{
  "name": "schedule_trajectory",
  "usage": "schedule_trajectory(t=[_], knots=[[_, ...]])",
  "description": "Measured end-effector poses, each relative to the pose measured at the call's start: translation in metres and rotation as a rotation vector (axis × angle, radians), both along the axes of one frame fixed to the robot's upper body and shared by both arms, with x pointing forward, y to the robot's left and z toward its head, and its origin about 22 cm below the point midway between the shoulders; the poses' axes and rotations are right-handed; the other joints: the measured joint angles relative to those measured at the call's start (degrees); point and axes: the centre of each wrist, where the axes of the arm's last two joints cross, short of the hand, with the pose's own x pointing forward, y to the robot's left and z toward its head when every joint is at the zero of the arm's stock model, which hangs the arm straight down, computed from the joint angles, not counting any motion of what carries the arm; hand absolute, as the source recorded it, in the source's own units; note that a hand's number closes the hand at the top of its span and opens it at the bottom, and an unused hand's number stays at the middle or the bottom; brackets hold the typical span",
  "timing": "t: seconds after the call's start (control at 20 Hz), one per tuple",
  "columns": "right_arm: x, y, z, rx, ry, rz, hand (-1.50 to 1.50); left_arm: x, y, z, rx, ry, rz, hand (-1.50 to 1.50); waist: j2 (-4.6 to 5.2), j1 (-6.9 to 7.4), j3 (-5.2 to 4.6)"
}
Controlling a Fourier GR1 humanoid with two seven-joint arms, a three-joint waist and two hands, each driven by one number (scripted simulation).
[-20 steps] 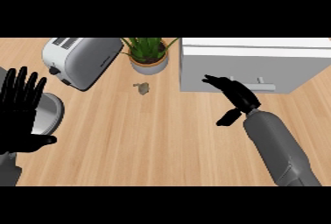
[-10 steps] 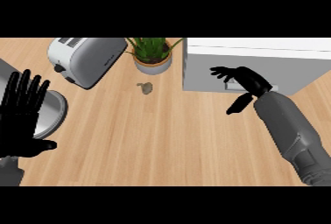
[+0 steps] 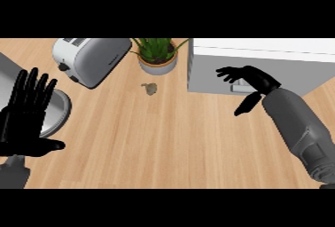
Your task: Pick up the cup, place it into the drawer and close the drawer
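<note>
**Right hand at the drawer front, cup alone on the worktop**

The small grey cup (image 3: pixel 149 88) lies on the wooden worktop (image 3: pixel 170 146), towards the far side, just near of the potted plant (image 3: pixel 157 55) and to the right of the silver toaster (image 3: pixel 88 60). Nothing touches it.

The right hand (image 3: pixel 252 80) is over the white drawer unit (image 3: pixel 262 66) at the far right, its fingers lightly curled and spread by the handle (image 3: pixel 241 87) on the drawer front; whether they touch the handle cannot be told. It holds nothing. Its thumb points down towards the worktop, and the grey forearm (image 3: pixel 301 128) runs back to the near right corner.

The left hand (image 3: pixel 26 117) rests at the left edge, released, fingers straight and pointing to the far side, above the rim of a grey metal basin (image 3: pixel 56 113). It is well apart from the cup.
</note>
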Motion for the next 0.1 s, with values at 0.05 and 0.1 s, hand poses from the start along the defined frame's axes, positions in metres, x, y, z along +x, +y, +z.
schedule_trajectory(t=[0.05, 0.1], knots=[[0.0, -0.0014, 0.0, 0.001, 0.003, 0.004, -1.5, -0.0004, -0.0001, -0.0009, 0.001, -0.001, -0.001, -1.5, -0.01, 0.11, -0.03], [0.0001, -0.0029, 0.0003, 0.002, 0.006, 0.009, -1.5, 0.0009, 0.001, 0.0007, 0.004, -0.004, -0.003, -1.5, 0.03, 0.21, -0.06]])
